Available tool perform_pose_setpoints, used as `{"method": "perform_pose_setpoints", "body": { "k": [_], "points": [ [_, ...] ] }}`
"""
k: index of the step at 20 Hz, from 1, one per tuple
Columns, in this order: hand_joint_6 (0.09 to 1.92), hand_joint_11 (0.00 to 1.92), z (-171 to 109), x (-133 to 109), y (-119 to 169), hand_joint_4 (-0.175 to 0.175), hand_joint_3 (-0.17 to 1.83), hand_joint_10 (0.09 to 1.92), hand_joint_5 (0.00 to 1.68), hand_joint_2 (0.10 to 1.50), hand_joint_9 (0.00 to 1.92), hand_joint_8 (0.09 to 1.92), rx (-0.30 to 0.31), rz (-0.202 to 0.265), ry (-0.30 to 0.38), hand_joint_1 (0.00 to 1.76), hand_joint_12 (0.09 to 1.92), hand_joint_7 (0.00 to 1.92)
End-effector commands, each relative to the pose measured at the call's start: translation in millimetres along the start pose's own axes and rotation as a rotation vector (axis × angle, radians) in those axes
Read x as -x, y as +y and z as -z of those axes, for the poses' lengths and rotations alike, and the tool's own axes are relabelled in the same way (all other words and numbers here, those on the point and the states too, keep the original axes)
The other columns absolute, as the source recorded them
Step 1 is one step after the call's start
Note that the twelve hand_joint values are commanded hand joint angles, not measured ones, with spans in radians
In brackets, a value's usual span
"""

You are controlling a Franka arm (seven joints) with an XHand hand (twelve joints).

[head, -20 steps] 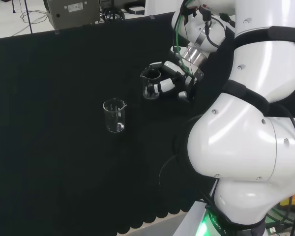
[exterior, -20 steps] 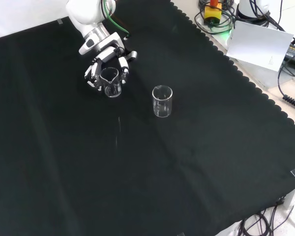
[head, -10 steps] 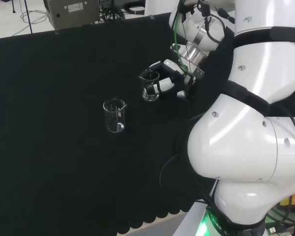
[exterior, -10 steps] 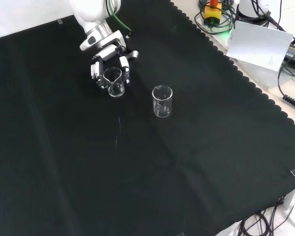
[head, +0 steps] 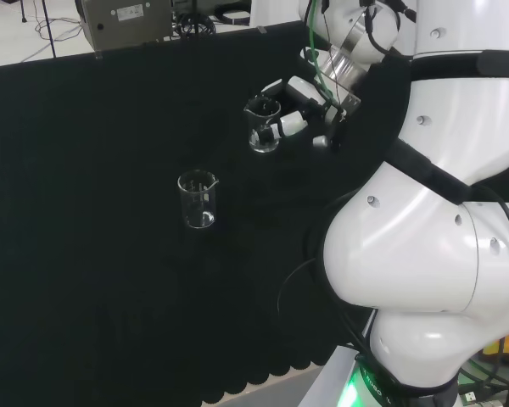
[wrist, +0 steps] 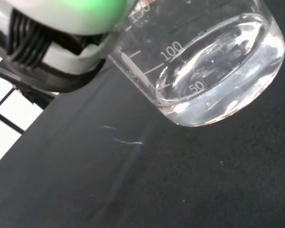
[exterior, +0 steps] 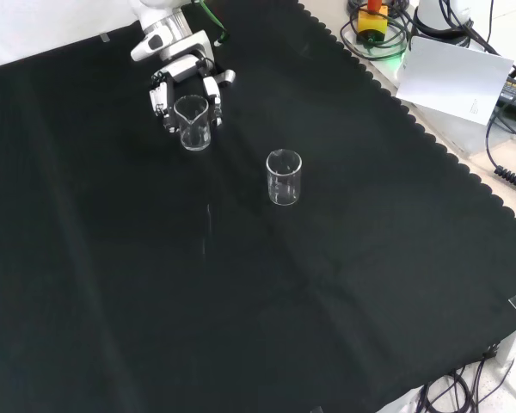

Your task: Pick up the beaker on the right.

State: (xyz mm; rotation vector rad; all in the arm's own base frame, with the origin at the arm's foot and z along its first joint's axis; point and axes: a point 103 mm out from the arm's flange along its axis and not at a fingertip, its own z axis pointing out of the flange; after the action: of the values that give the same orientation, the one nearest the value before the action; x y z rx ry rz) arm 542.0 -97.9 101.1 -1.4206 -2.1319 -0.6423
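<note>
Hand [exterior: 186, 86] curled round glass beaker [exterior: 192, 123], fingers on both sides of wall. Beaker upright, long axis vertical, sits in front of palm. Wrist view: base looks clear of black cloth [exterior: 267, 284]. Second beaker [exterior: 284, 177] stands well apart from hand.

We count two beakers: one [exterior: 193, 123] in the hand [exterior: 187, 89], one [exterior: 284, 177] standing on the table [exterior: 241, 301].

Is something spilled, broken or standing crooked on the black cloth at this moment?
Nothing stands out. The hand is curled round one beaker, which looks whole in the wrist view. The other beaker stands upright and apart on the cloth. I see no spill or breakage.
</note>
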Motion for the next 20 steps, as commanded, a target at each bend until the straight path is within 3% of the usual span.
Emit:
{"method": "perform_pose_setpoints", "body": {
  "k": [1,11,14,20],
  "points": [
    [0.48,1.23,18,-8,-9,0.065,0.68,0.09,1.37,0.59,1.56,0.09,-0.052,0.011,-0.007,1.30,0.84,1.62],
    [0.48,1.23,45,-46,-28,0.065,0.68,0.09,1.37,0.59,1.57,0.09,-0.163,-0.009,-0.107,1.30,0.84,1.62],
    [0.42,1.32,50,-58,-37,0.017,0.73,0.10,1.39,0.56,1.62,0.09,-0.195,-0.024,-0.136,1.31,0.78,1.63],
    [0.41,1.35,46,-84,-54,0.007,0.74,0.10,1.40,0.55,1.64,0.09,-0.249,-0.039,-0.183,1.31,0.77,1.64]
  ]
}}
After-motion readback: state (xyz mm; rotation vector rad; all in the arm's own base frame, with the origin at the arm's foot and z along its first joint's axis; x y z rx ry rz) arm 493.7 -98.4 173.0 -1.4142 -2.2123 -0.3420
